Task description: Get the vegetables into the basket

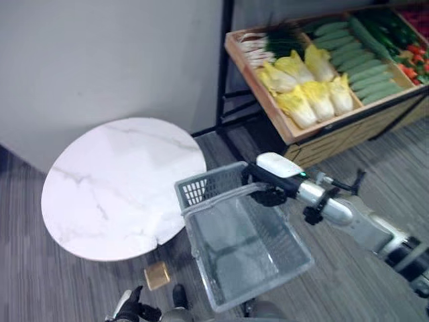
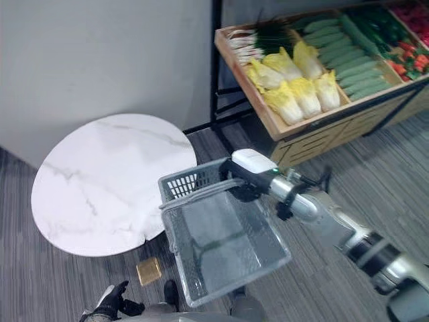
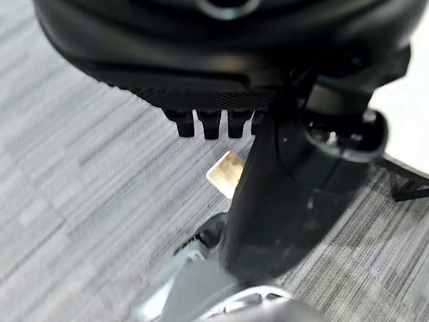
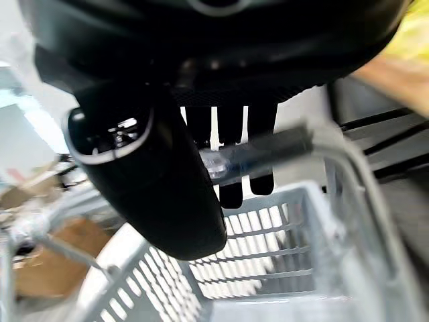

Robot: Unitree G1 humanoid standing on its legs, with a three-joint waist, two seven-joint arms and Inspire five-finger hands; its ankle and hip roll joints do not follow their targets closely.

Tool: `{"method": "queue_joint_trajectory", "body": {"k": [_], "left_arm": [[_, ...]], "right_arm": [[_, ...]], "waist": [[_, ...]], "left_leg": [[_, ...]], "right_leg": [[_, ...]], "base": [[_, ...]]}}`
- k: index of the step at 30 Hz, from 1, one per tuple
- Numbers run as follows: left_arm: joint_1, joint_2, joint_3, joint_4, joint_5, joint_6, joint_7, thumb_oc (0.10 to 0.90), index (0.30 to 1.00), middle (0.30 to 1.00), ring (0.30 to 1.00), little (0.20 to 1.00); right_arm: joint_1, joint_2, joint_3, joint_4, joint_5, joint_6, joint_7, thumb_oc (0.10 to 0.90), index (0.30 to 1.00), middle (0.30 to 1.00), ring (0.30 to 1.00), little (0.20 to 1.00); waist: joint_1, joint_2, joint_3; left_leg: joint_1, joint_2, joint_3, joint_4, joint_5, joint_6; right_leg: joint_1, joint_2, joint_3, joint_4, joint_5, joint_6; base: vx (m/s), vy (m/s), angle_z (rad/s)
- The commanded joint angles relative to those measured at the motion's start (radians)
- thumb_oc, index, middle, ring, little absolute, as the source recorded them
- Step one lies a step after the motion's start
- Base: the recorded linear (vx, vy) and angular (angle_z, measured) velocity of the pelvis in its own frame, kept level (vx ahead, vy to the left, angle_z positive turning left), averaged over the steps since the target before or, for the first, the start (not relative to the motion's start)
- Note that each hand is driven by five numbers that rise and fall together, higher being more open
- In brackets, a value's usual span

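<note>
Low at the left, near the floor, the left hand (image 1: pixel 129 307) hangs with its dark fingers (image 3: pixel 201 122) spread open and nothing in them. Just beside it on the grey striped carpet (image 1: pixel 40 282) lies a small tan square block (image 1: pixel 157 275). Above that stands a round white table (image 1: pixel 120 188) with faint grey marbling, its top bare, set against a pale wall (image 1: pixel 100 60).

The basket (image 1: pixel 241 248) hangs just right of the table, its near corner overlapping the table's edge in the head views. It is a grey plastic shopping basket, rectangular, with slotted mesh walls, a solid rim and a thin bar handle (image 2: pixel 201 192); it tilts, and nothing lies in it. The right hand (image 1: pixel 271 180), with a white cover on top, has its fingers (image 4: pixel 231 144) hooked round that handle and carries the basket by it clear of the floor.

Further right and behind, well apart from the basket, a wooden crate (image 1: pixel 281 124) sits slanted on a dark frame. In its compartments lie spring onions (image 1: pixel 258 48) with white ends, a cluster of pale yellow cabbages (image 1: pixel 308 84), rows of green cucumbers (image 1: pixel 358 64), and at the far edge some red vegetables (image 1: pixel 412 60) too small to tell apart.
</note>
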Motion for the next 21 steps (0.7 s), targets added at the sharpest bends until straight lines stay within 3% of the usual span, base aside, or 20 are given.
{"method": "queue_joint_trajectory", "body": {"k": [1,7,12,14,16,18,21], "left_arm": [[-0.024,0.019,-0.026,0.070,0.035,-0.011,-0.009,0.900,1.000,1.000,1.000,1.000],[-0.005,0.010,0.001,0.075,0.050,-0.017,-0.012,0.900,1.000,1.000,1.000,1.000],[-0.005,0.014,0.005,0.072,0.066,-0.020,-0.017,0.900,1.000,1.000,1.000,1.000],[-0.022,0.027,0.008,0.070,0.083,-0.020,-0.010,0.900,1.000,1.000,1.000,1.000],[-0.039,0.044,0.000,0.060,0.087,-0.026,-0.002,0.900,1.000,1.000,1.000,1.000],[-0.048,0.065,-0.008,0.048,0.103,-0.030,0.005,0.900,1.000,1.000,1.000,1.000],[-0.059,0.086,-0.012,0.037,0.101,-0.028,0.001,0.900,1.000,1.000,1.000,1.000]], "right_arm": [[-0.070,0.046,-0.142,-0.081,-0.044,-0.098,-0.124,0.400,0.300,0.300,0.300,0.300],[0.116,0.053,-0.269,-0.035,-0.127,-0.089,-0.173,0.400,0.300,0.300,0.300,0.300],[0.261,0.075,-0.389,-0.025,-0.114,-0.084,-0.180,0.400,0.300,0.300,0.300,0.300],[0.326,0.093,-0.463,-0.024,-0.125,-0.079,-0.202,0.400,0.300,0.300,0.300,0.300],[0.316,0.104,-0.472,-0.010,-0.135,-0.072,-0.232,0.400,0.300,0.300,0.300,0.300],[0.305,0.116,-0.475,-0.005,-0.143,-0.072,-0.249,0.400,0.300,0.300,0.300,0.300],[0.290,0.126,-0.470,0.006,-0.132,-0.075,-0.256,0.400,0.300,0.300,0.300,0.300]], "waist": [[0.031,-0.058,-0.049],[-0.003,-0.064,-0.051],[-0.019,-0.074,-0.037],[-0.047,-0.084,-0.014],[-0.060,-0.086,0.007],[-0.051,-0.090,0.012],[-0.038,-0.088,0.018]], "left_leg": [[0.056,0.022,0.009,0.001,-0.047,-0.028],[0.083,0.008,0.059,0.001,-0.066,-0.017],[0.101,-0.021,0.075,0.008,-0.086,0.004],[0.088,-0.047,0.086,0.003,-0.094,0.019],[0.060,-0.044,0.103,0.013,-0.091,0.023],[0.048,-0.039,0.138,0.028,-0.096,0.031],[0.029,-0.020,0.183,0.063,-0.108,0.041]], "right_leg": [[-0.020,-0.057,-0.017,0.007,0.048,0.085],[-0.031,-0.062,0.014,0.015,0.067,0.107],[-0.047,-0.083,0.041,0.062,0.071,0.123],[-0.091,-0.098,0.075,0.074,0.155,0.156],[-0.131,-0.094,0.099,0.079,0.202,0.161],[-0.145,-0.098,0.071,0.087,0.177,0.156],[-0.130,-0.096,0.012,0.160,0.091,0.123]], "base": [[0.01,0.005,-0.16],[0.01,0.032,-0.13],[-0.02,0.123,-0.20],[-0.16,0.108,-0.07],[-0.19,0.042,-0.25],[-0.16,0.037,-0.50],[-0.16,0.042,-0.83]]}}
